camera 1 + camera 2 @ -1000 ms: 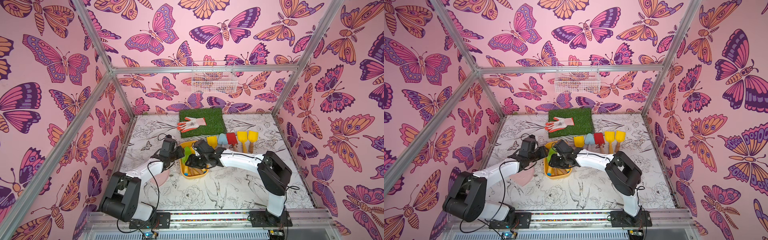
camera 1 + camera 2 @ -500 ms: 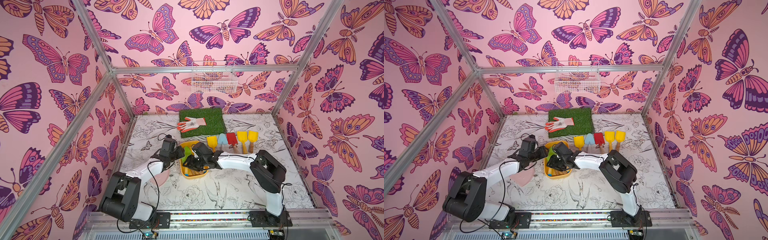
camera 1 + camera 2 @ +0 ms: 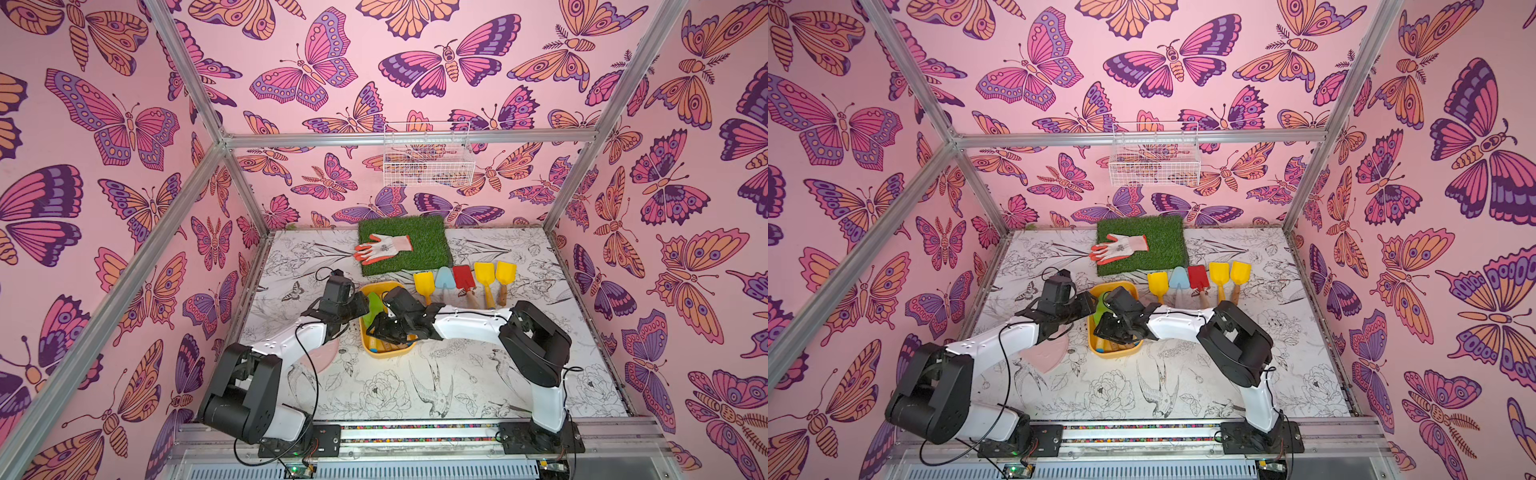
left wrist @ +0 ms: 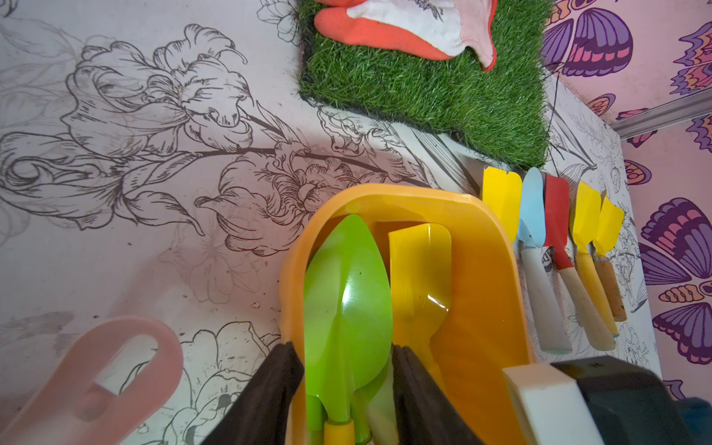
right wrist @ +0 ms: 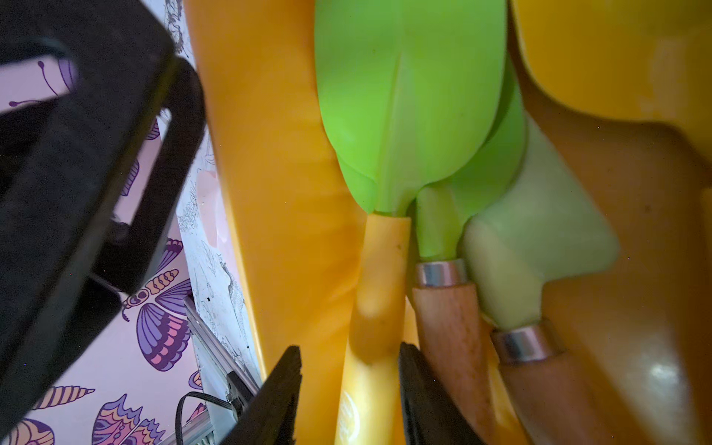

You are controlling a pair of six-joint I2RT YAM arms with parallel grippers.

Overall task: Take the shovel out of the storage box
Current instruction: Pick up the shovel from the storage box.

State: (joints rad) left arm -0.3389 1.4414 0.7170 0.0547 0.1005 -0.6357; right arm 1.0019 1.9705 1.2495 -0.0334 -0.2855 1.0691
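The yellow storage box (image 3: 380,286) (image 3: 1115,286) sits mid-table with several shovels lying in it. On top is a green shovel (image 3: 371,307) (image 4: 346,293) (image 5: 408,96) with a yellow handle (image 5: 379,289). My right gripper (image 3: 374,332) (image 5: 348,385) reaches into the box, open, its fingers on either side of that handle with a gap on one side. My left gripper (image 3: 362,309) (image 4: 343,385) is part open across the box's left wall: one finger outside it, the other inside against the green blade. A yellow shovel (image 4: 420,269) lies beside the green one.
Several shovels (image 3: 463,277) lie in a row to the right of the box. Behind it, a grass mat (image 3: 419,245) carries a glove (image 3: 382,248). A white wire basket (image 3: 428,153) hangs on the back wall. A pink flat piece (image 3: 316,357) (image 4: 115,366) lies under my left arm.
My right gripper has moved left and lower into the box, and its jaws have narrowed round the yellow handle. The left arm has not moved.
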